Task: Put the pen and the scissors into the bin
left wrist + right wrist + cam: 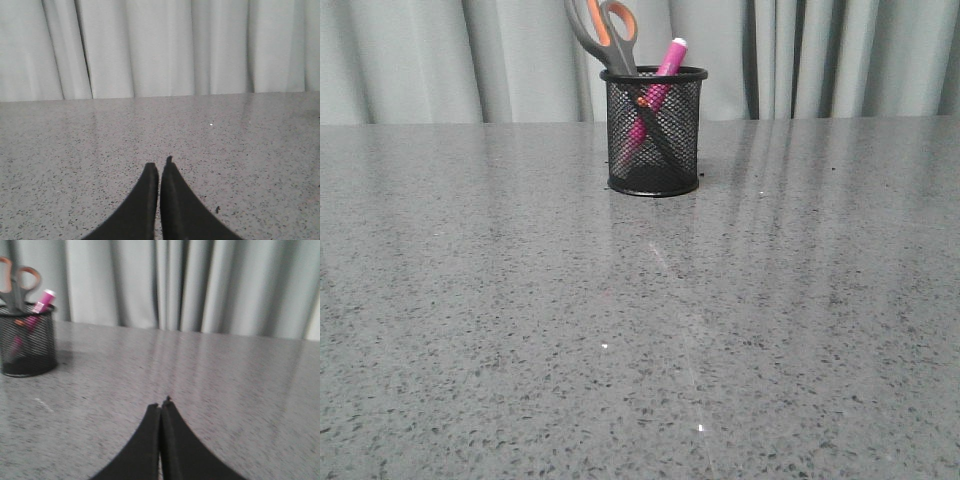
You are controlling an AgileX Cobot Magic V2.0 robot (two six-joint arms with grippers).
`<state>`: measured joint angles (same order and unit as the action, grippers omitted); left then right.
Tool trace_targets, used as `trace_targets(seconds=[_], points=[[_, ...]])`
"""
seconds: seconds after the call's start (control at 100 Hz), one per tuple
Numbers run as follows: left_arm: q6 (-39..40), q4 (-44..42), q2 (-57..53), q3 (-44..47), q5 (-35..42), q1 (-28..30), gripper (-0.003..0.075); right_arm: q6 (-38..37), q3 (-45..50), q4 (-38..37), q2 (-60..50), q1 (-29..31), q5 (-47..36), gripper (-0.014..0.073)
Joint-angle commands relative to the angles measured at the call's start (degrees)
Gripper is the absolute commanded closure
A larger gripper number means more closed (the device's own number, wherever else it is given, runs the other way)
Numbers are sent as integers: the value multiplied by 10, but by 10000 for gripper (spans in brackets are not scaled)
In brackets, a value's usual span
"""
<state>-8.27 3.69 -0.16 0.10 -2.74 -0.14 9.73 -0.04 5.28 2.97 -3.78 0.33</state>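
The black mesh bin (654, 131) stands upright at the back middle of the table. Inside it lean the scissors (607, 34), orange-lined loops sticking up above the rim, and the pink pen (667, 62), its white end up. In the right wrist view the bin (27, 342), scissors (15, 282) and pen (43, 302) show off to one side, well away from my right gripper (161, 405), which is shut on nothing. My left gripper (160, 166) is shut and empty over bare table. Neither gripper appears in the front view.
A grey speckled tabletop (640, 330) fills the scene. Pale pleated curtains (840, 55) hang behind its far edge.
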Motion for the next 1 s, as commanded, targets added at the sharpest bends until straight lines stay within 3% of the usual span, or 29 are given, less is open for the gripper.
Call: trace_targets(seconds=[0.0, 0.3, 0.99], points=[[5, 4, -19, 26, 39, -6, 739, -5, -1, -12, -18, 30, -14, 662], [5, 4, -19, 26, 39, -6, 739, -5, 15, -32, -47, 49, 46, 662], [5, 4, -19, 26, 39, -6, 739, -5, 15, -38, -47, 49, 45, 662]])
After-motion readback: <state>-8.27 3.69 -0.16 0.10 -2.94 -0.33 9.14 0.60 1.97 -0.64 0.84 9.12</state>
